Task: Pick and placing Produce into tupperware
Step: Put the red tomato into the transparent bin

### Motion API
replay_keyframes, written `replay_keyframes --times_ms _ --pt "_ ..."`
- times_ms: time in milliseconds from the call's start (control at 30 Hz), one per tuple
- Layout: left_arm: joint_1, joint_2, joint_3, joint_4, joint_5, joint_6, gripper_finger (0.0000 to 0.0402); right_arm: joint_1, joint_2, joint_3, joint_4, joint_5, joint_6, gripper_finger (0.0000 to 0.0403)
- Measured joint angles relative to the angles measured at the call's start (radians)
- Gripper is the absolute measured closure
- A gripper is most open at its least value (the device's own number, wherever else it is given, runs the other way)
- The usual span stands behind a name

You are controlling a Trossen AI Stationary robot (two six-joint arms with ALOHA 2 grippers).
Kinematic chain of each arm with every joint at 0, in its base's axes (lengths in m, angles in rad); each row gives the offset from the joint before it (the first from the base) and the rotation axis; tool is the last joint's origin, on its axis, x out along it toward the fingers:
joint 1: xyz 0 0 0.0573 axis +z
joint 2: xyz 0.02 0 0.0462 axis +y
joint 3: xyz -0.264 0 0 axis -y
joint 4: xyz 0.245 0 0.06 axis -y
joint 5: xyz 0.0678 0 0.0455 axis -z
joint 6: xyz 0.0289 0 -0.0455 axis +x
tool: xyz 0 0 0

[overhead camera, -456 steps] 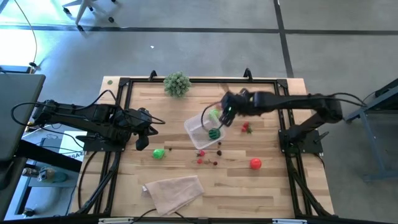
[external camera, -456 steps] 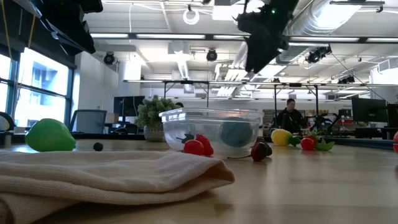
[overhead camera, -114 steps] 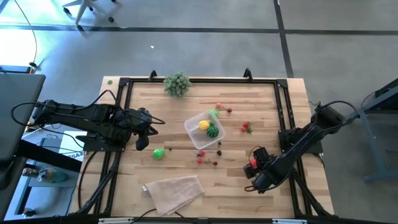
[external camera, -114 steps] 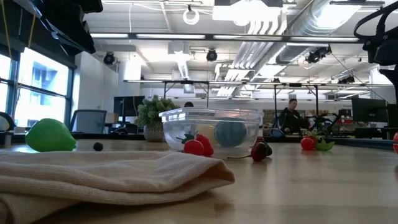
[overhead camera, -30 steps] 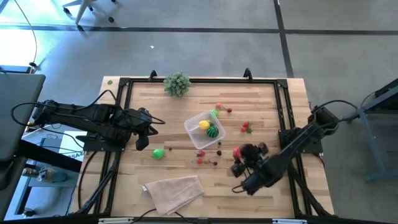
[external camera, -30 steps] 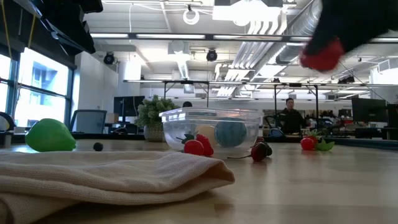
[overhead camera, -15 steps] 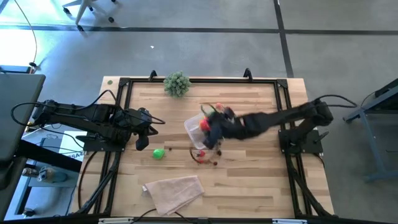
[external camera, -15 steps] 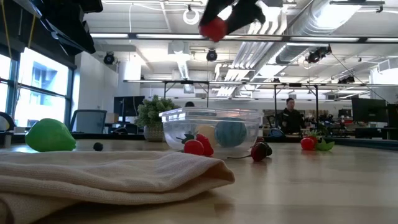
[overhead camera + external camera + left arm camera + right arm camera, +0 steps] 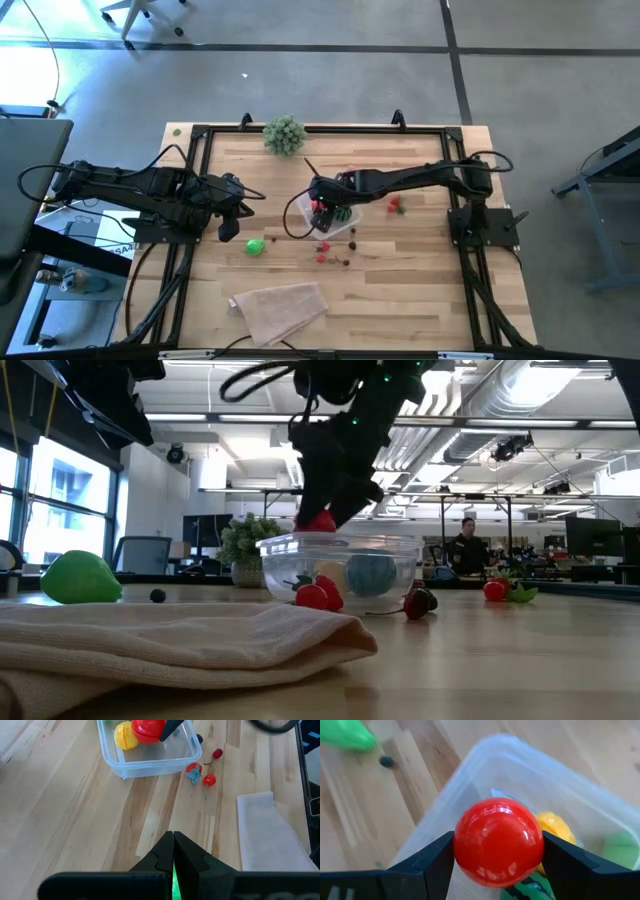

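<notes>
The right pincer (image 9: 318,206) is swinging in from the worktop's (image 9: 420,300) right side, pinching a red ball (image 9: 499,841) now hovering over the clear box (image 9: 306,205); release is looking imminent; left pincer (image 9: 173,839) is sitting pressed together.

Even, bright light fills the overhead picture; shadows on the tabletop (image 9: 400,290) are faint. In the level picture, ceiling strip lights glare along the upper frame and a window at the left edge glows, leaving the arm overhead nearly silhouetted. The cloth (image 9: 150,645) in the lower left is soft. The red ball (image 9: 498,841) carries small highlights, and its background is smeared.
</notes>
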Motion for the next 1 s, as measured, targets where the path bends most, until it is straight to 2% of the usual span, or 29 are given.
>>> replay_keyframes --times_ms 1000 --pt "0.000 0.000 0.000 0.000 0.000 0.000 0.0401 0.037 0.102 0.000 -0.045 0.003 -0.055 0.0157"
